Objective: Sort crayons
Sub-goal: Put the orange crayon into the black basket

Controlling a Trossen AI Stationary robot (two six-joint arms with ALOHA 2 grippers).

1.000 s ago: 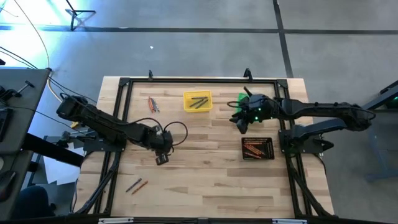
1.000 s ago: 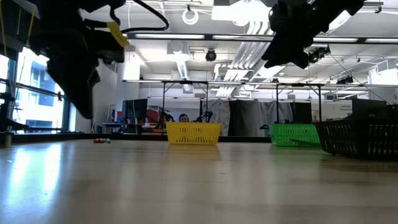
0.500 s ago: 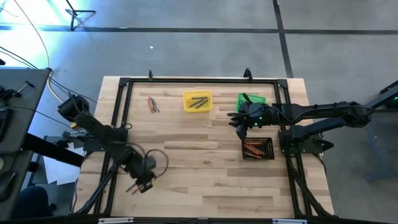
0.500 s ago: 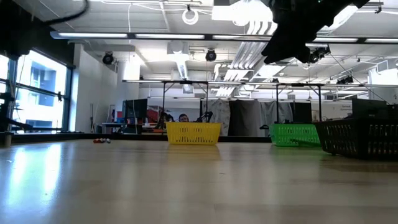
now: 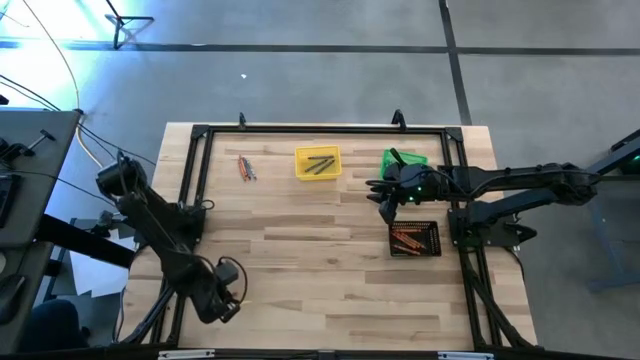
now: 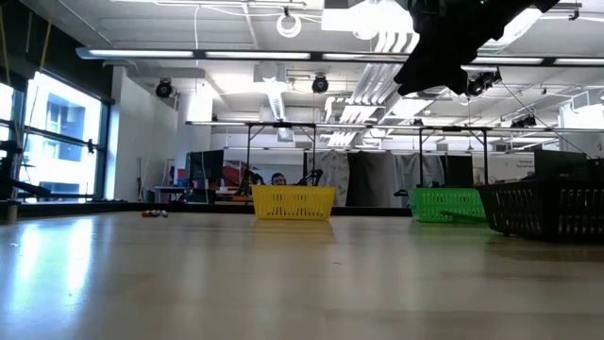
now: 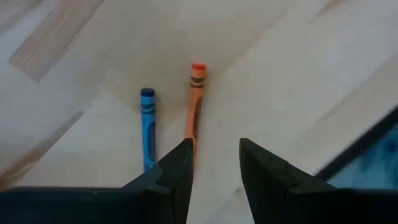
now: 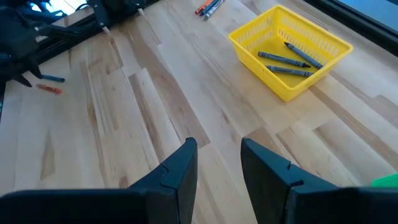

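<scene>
Two crayons lie flat side by side near the table's near left corner: a blue one (image 7: 147, 127) and an orange one (image 7: 194, 99). They also show in the right wrist view (image 8: 50, 84). My left gripper (image 5: 225, 300) (image 7: 214, 168) hovers over them, open and empty, and one finger hides the orange crayon's near end. My right gripper (image 5: 383, 195) (image 8: 217, 168) is open and empty above the table, between the green bin (image 5: 398, 160) and the black bin (image 5: 414, 238). Grey crayons lie in the yellow bin (image 5: 318, 162) (image 8: 289, 53), orange ones in the black bin.
A few loose crayons (image 5: 244, 167) (image 8: 208, 6) lie at the far left, left of the yellow bin. A black frame (image 5: 200, 135) runs round the table. In the low view the yellow bin (image 6: 293, 202), green bin (image 6: 448, 204) and black bin (image 6: 547, 208) stand along the back.
My left gripper has swung from the table's left middle toward the near left corner and now stands over the two loose crayons. My right arm has shifted slightly toward the near edge, uncovering the green bin.
</scene>
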